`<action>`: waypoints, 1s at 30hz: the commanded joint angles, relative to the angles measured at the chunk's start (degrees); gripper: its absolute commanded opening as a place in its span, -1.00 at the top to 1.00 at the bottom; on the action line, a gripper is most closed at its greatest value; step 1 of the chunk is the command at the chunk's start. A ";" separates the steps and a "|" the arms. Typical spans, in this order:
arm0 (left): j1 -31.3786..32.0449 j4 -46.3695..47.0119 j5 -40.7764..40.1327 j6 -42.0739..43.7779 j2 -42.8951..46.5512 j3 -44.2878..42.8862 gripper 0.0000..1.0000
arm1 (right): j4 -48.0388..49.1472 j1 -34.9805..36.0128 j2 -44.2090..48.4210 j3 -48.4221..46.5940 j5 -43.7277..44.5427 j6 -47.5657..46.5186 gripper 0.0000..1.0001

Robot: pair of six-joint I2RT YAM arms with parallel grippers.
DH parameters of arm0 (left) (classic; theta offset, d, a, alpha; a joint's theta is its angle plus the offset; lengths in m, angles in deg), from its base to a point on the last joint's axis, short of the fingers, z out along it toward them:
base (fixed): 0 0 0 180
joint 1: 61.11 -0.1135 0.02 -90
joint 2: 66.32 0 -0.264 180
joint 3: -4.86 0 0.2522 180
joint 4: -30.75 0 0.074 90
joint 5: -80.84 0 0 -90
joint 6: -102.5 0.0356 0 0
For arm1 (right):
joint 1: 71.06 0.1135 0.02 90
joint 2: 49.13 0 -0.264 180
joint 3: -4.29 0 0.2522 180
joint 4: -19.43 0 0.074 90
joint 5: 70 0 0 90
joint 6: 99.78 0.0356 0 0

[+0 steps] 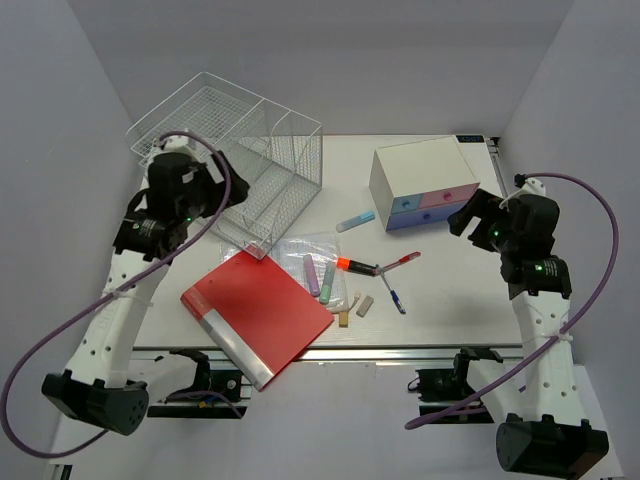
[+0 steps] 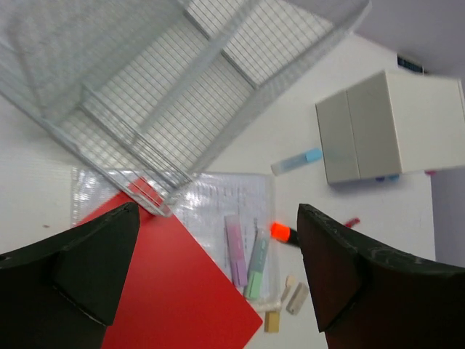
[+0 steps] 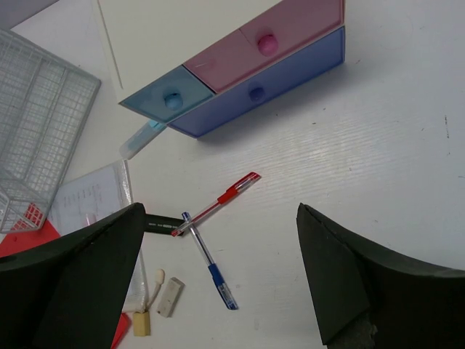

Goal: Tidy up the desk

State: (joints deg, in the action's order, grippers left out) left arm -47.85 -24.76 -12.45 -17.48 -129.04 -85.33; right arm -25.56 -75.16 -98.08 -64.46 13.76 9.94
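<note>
The white desk (image 1: pixel 450 300) holds a red folder (image 1: pixel 255 305) at the front left. Beside it are a clear sleeve (image 1: pixel 300 250), purple and green highlighters (image 1: pixel 319 277), an orange-capped marker (image 1: pixel 355 266), a red pen (image 1: pixel 400 263) and a blue pen (image 1: pixel 393 295). My left gripper (image 1: pixel 222 190) hovers open and empty over the wire basket (image 1: pixel 240 160); its view shows the folder (image 2: pixel 167 291) and highlighters (image 2: pixel 245 262) below. My right gripper (image 1: pixel 468 215) is open and empty, high beside the drawer box (image 1: pixel 425 180), above the crossed pens (image 3: pixel 207 233).
A light blue tube (image 1: pixel 355 221) lies to the left of the drawer box. Small erasers (image 1: pixel 355 310) lie near the front rail (image 1: pixel 400 350). The drawer box has blue and pink drawers (image 3: pixel 240 80). Walls close in on the left, right and back.
</note>
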 commanded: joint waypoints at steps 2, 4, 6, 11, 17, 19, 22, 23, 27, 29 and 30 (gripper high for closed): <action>5.80 1.23 -2.43 0.36 -3.02 -0.74 -0.96 | 1.78 0.06 1.40 -0.66 1.14 0.40 -0.79; 6.87 2.46 -2.34 0.44 -3.37 -0.92 -0.96 | 2.91 0.06 2.36 0.48 0.97 0.31 -0.79; 8.36 2.82 -2.16 0.36 -4.60 -1.88 -0.96 | 3.62 0.14 2.54 1.36 -0.16 -0.12 -0.79; 16.34 3.96 -3.56 1.15 -10.13 -6.10 -0.96 | 4.68 0.06 -0.26 1.90 -3.77 -1.62 -0.79; 24.53 7.39 -1.56 4.75 -24.54 -18.30 -0.96 | 4.59 0.14 -6.68 0.93 -8.26 -5.22 -0.79; 25.41 7.83 1.44 5.28 -31.83 -25.13 -0.96 | 5.81 0.23 -8.53 0.84 -8.61 -5.22 -0.79; 26.55 7.13 2.59 6.42 -42.28 -35.94 -0.96 | 10.03 0.41 -10.02 1.80 -9.58 -5.57 -0.78; 26.82 6.61 2.59 6.77 -45.01 -38.86 -0.96 | 11.43 0.67 -10.81 2.59 -9.75 -6.45 -0.78; 27.00 5.28 2.24 5.72 -56.97 -51.26 -0.96 | 16.19 2.51 -14.49 2.77 -11.24 -8.56 -0.76; 27.00 8.26 0.22 5.02 -61.37 -53.30 -0.96 | 18.91 5.05 -16.26 2.95 -11.08 -8.56 -0.74; 27.08 11.23 -0.57 4.67 -63.47 -53.13 -0.96 | 20.48 6.72 -18.01 2.69 -10.64 -9.09 -0.74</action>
State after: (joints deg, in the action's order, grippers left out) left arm -21.12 -16.85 -11.40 -12.19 -190.37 -135.82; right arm -12.40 -71.77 -113.53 -62.05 4.49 3.17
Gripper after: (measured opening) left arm 0.982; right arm 0.871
